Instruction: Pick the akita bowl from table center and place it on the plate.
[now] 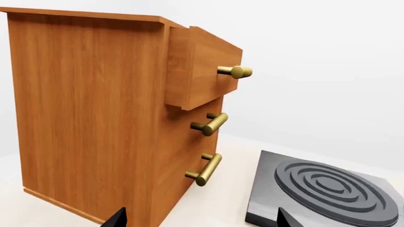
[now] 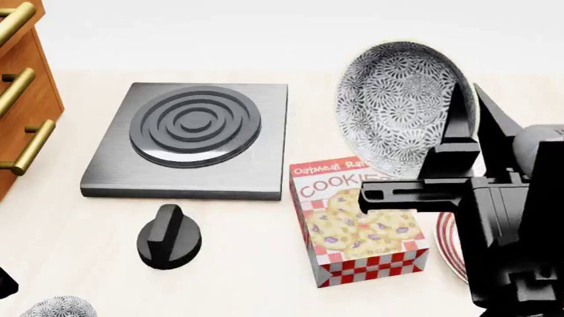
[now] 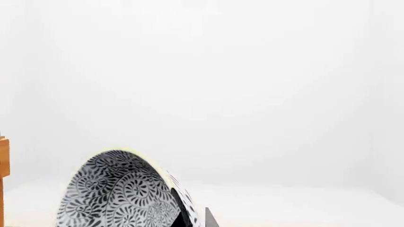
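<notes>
Akita bowl tilted in right fingers

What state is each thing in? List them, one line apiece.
akita bowl: lifted, tipped on edge, rim in the right gripper jaws
plate: flat on the table, mostly hidden by the arm
second patterned bowl: on the table, near edge
cabinet: top drawer pulled out, lower two shut
cookie box: lying flat
left gripper: open, empty

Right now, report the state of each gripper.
Left gripper: open, jaws apart, holding nothing.
Right gripper: shut on the akita bowl, gripping its rim and holding it tilted.
</notes>
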Controlling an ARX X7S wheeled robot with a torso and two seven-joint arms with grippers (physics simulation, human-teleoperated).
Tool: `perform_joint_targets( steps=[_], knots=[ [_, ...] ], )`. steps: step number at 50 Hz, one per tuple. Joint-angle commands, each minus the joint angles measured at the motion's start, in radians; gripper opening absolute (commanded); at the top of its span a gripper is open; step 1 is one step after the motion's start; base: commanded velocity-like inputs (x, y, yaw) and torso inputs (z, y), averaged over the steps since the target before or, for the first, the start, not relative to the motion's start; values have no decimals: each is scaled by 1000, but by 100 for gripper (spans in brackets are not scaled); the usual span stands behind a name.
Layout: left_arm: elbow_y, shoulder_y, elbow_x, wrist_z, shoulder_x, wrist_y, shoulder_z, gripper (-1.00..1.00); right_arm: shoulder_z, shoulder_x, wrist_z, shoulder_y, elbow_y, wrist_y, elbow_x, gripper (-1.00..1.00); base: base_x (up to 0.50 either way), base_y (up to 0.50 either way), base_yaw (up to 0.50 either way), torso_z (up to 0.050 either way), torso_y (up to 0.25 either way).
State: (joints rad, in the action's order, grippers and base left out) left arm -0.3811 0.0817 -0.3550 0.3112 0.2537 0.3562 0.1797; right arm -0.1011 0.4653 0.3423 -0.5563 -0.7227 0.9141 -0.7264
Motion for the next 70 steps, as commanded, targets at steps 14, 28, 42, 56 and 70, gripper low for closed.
perform_joint_targets(
  steps=[14, 28, 42, 56, 70],
  knots=[
    [-4, -4, -10, 6, 8, -3, -6, 100, -234, 14, 71, 28, 103, 25, -59, -100, 0, 0, 0, 0, 1],
    [-11, -12, -13, 13, 11, -4, -12, 100, -389, -56, 76, 15, 265, 127, -282, -100, 0, 0, 0, 0, 0],
    [-13, -13, -18, 17, 15, -5, -16, 100, -391, -46, 117, -1, 280, 180, -325, -100, 0, 0, 0, 0, 1],
    [-7, -4, -36, 26, 12, -7, -5, 100, -653, -89, 390, -190, 666, 275, -667, -100, 0, 0, 0, 0, 0],
    [0, -16, -57, 15, 6, -41, 6, 100, -637, -56, 581, -296, 908, 301, -642, -100, 0, 0, 0, 0, 1]
  ],
)
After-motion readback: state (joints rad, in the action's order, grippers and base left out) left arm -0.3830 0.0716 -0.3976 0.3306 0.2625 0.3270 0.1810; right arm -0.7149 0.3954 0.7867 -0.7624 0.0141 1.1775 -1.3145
